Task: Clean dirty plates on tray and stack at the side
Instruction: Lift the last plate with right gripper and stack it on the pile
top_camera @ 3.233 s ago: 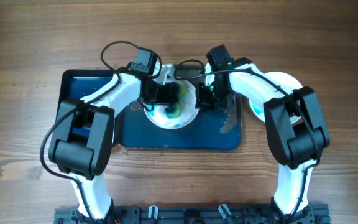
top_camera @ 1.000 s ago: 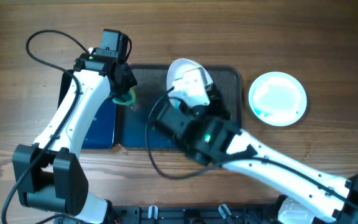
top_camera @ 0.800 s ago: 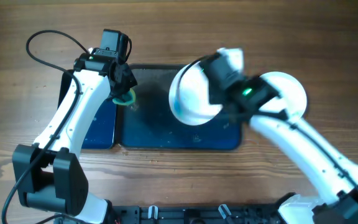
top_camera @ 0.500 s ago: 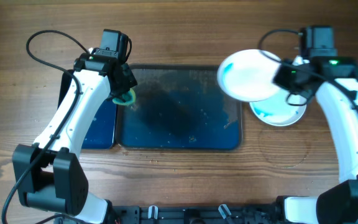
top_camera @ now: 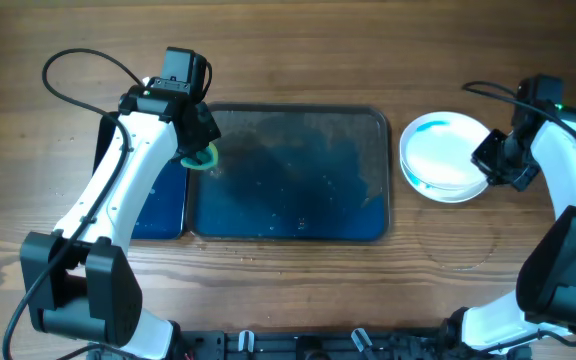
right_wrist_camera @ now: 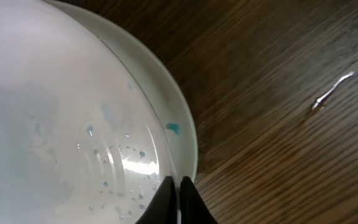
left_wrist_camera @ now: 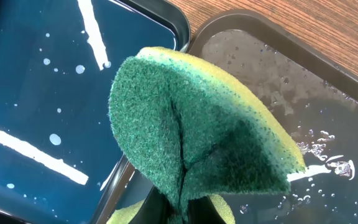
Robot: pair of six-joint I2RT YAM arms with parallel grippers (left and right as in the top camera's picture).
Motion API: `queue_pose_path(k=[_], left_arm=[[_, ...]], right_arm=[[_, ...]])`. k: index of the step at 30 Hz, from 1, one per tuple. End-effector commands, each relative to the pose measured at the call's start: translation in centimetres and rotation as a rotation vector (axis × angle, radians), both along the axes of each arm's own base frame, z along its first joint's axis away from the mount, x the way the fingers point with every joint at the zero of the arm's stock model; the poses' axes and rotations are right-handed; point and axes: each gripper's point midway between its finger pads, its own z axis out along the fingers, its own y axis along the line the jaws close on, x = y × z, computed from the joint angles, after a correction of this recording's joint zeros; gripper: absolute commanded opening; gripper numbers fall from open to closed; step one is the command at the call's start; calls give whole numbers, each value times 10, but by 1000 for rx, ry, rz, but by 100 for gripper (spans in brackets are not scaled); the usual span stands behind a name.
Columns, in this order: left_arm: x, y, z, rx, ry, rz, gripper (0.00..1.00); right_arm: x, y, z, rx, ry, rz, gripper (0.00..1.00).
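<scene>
A white plate (top_camera: 446, 160) lies on top of another white plate (right_wrist_camera: 182, 118) on the table, right of the tray. My right gripper (top_camera: 490, 163) is shut on the top plate's right rim; in the right wrist view the fingers (right_wrist_camera: 178, 186) pinch the rim of the wet plate (right_wrist_camera: 61, 124). My left gripper (top_camera: 198, 145) is shut on a green and yellow sponge (top_camera: 201, 158), held above the left edge of the dark wet tray (top_camera: 288, 200). In the left wrist view the sponge (left_wrist_camera: 191, 137) folds over the fingers (left_wrist_camera: 185, 211). No plate is on the tray.
A blue tray (top_camera: 160, 205) holding water lies against the dark tray's left side, also in the left wrist view (left_wrist_camera: 30, 93). The dark tray (left_wrist_camera: 328, 124) carries water drops. Bare wooden table (top_camera: 468, 260) surrounds the plates.
My right arm lifted the white plate off the tray, carried it right and lowered it onto the plate at the side. The left arm with the sponge has risen and moved left.
</scene>
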Motion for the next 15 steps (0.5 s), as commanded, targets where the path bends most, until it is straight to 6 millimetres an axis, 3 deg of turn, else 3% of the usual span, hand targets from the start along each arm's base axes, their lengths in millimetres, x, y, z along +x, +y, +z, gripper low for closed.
queue_pose_path(k=[1,2,3,5,8,10,12,15], left_arm=[[1,-2,1,1,1,-23,4],[1,-2,1,1,0,-23,4],[1,-2,1,1,0,-24,4],[2,-1,1,20,4,-93,4],[-2,15,4,40,33,-191,4],[-8,36,2,71,73,-246,4],[-10,70,-4,106,111,-298,4],[-6,103,-16,120,127,-286,4]], right_arm=[[-3,5,-4,32,19,76,40],[-1,14,-5,79,6,121,62],[1,23,-4,129,-8,144,68],[4,35,0,183,-30,179,76],[17,55,22,210,-90,281,87],[24,70,40,193,-129,359,90],[33,94,58,176,-174,465,96],[33,121,62,175,-180,547,100]])
